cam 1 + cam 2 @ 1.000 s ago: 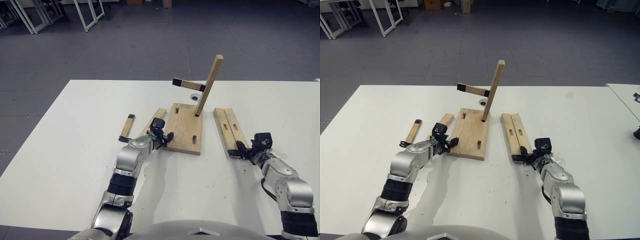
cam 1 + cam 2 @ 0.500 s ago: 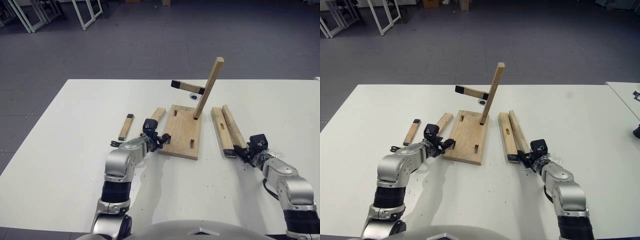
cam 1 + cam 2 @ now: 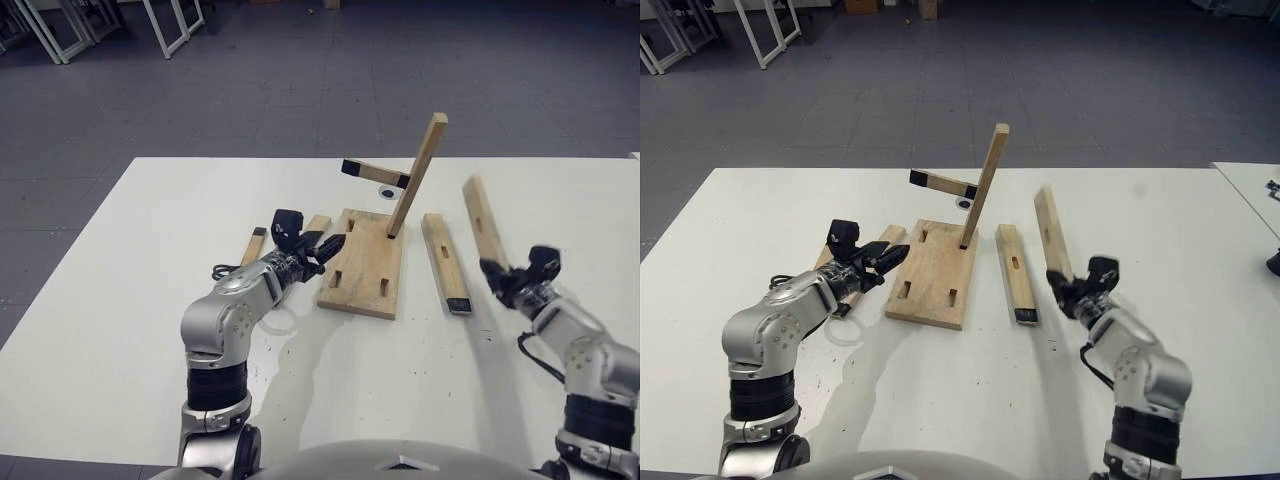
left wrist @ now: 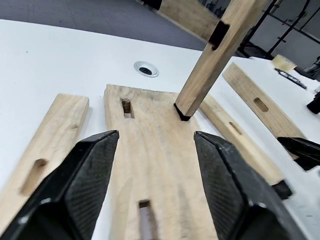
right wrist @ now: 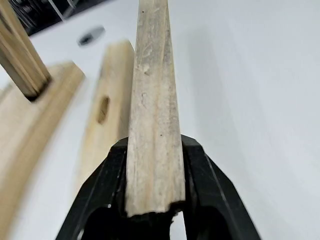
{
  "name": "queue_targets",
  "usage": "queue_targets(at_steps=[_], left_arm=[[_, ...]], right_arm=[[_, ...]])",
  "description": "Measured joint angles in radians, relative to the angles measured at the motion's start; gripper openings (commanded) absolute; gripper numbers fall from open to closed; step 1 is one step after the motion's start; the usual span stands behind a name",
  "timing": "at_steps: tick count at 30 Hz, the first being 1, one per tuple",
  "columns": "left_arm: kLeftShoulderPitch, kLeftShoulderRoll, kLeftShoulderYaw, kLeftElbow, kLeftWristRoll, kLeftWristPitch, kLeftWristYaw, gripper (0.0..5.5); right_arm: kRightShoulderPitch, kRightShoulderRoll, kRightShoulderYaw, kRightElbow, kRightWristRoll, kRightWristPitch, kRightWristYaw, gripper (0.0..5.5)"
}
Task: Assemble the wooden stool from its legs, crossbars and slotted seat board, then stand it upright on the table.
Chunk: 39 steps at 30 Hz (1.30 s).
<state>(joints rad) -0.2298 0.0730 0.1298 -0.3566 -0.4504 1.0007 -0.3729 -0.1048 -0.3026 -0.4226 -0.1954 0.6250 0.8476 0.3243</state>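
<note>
Bright, even overhead light on white table [image 3: 120, 300] — no hard glare. Soft shadow along near edge of seat board [image 3: 362, 262]. Dimmer over floor [image 3: 300, 80] beyond. Motion smear on raised leg [image 3: 484, 220] — defocused background in right wrist view.

No text, label, number or sign can be read on the seat board [image 3: 362, 262], the raised leg [image 3: 482, 220] or the desk [image 3: 130, 300].

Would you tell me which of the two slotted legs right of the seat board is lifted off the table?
The outer leg, clamped in the right gripper and tilted in the air; the inner leg lies flat.
</note>
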Motion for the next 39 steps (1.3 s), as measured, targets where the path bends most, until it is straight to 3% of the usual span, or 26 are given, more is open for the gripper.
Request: queue_targets(at_steps=[4, 7, 10, 14, 19, 27, 33, 39], left_arm=[[0.003, -0.05, 0.081, -0.005, -0.227, 0.037, -0.066, 3.76], [0.003, -0.074, 0.154, -0.005, -0.435, 0.099, -0.077, 4.2], [-0.006, -0.073, 0.211, 0.001, -0.692, 0.148, -0.069, 4.2], [-0.122, -0.007, 0.235, 0.081, -1.111, 0.168, -0.052, 4.2], [-0.253, 0.078, 0.177, 0.146, -1.266, 0.139, -0.081, 4.2], [-0.361, 0.111, 0.069, 0.086, -1.242, 0.029, -0.161, 4.2], [-0.375, 0.151, -0.013, 0.036, -1.04, -0.039, -0.277, 3.29], [-0.375, 0.176, -0.02, 0.047, -1.017, -0.066, -0.326, 2.4]], right_arm=[[-0.103, -0.032, -0.147, -0.022, 0.434, 0.119, 0.061, 1.02], [-0.123, -0.083, -0.166, -0.03, 0.766, 0.171, 0.06, 1.02], [-0.131, -0.15, -0.139, -0.041, 1.078, 0.196, 0.062, 1.02], [-0.222, -0.191, 0.042, -0.01, 1.316, 0.317, 0.186, 1.02], [-0.294, -0.182, 0.24, 0.06, 1.341, 0.399, 0.299, 1.02], [-0.334, -0.183, 0.38, 0.158, 1.342, 0.474, 0.419, 1.02], [-0.347, -0.178, 0.44, 0.198, 1.342, 0.506, 0.448, 1.02], [-0.35, -0.178, 0.455, 0.203, 1.342, 0.513, 0.451, 1.02]])
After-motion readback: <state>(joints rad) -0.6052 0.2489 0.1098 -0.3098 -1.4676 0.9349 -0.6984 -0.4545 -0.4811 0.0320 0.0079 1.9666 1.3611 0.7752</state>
